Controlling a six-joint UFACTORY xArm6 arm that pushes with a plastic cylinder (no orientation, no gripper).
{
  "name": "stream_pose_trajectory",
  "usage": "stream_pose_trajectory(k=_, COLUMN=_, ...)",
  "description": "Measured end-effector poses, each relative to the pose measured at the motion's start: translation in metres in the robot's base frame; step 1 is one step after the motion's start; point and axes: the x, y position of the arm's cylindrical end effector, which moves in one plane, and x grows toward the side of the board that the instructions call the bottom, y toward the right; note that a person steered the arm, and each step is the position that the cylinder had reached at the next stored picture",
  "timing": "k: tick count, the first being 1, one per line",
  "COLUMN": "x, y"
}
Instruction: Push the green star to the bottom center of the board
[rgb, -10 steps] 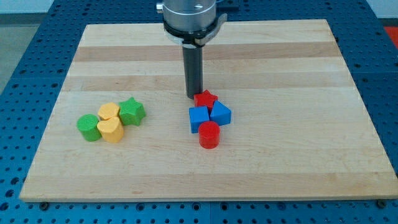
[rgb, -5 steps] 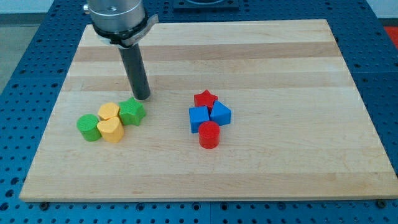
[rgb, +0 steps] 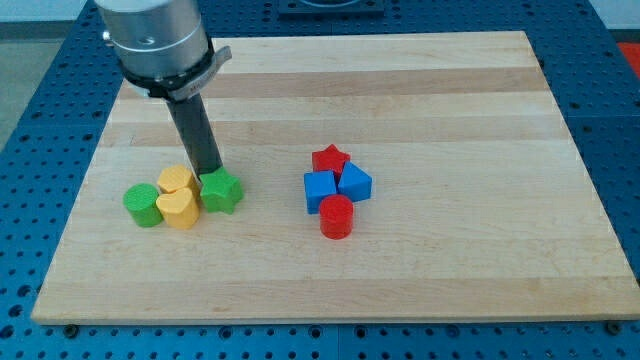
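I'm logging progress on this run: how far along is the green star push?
Done: my tip has reached the green star, sitting at its upper-left edge. In hand: the star has only been nudged slightly right, away from the yellow blocks. Left: nearly everything; the star is left of centre, mid-board, far from the bottom edge.

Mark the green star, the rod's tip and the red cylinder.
green star (rgb: 222, 191), camera view, top face.
my tip (rgb: 211, 173), camera view, rod's very end, at the star's upper-left edge.
red cylinder (rgb: 336, 216), camera view, front side.

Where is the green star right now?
The green star sits left of the board's middle, touching the yellow heart-like block on its left, with my tip right at its upper-left edge.
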Motion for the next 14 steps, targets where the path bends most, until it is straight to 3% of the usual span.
stream_pose_trajectory(k=2, x=0.037, y=0.028)
stream_pose_trajectory(k=7, x=0.107, y=0.019)
stream_pose_trajectory(k=10, x=0.113, y=0.034)
stream_pose_trajectory(k=14, x=0.113, y=0.125)
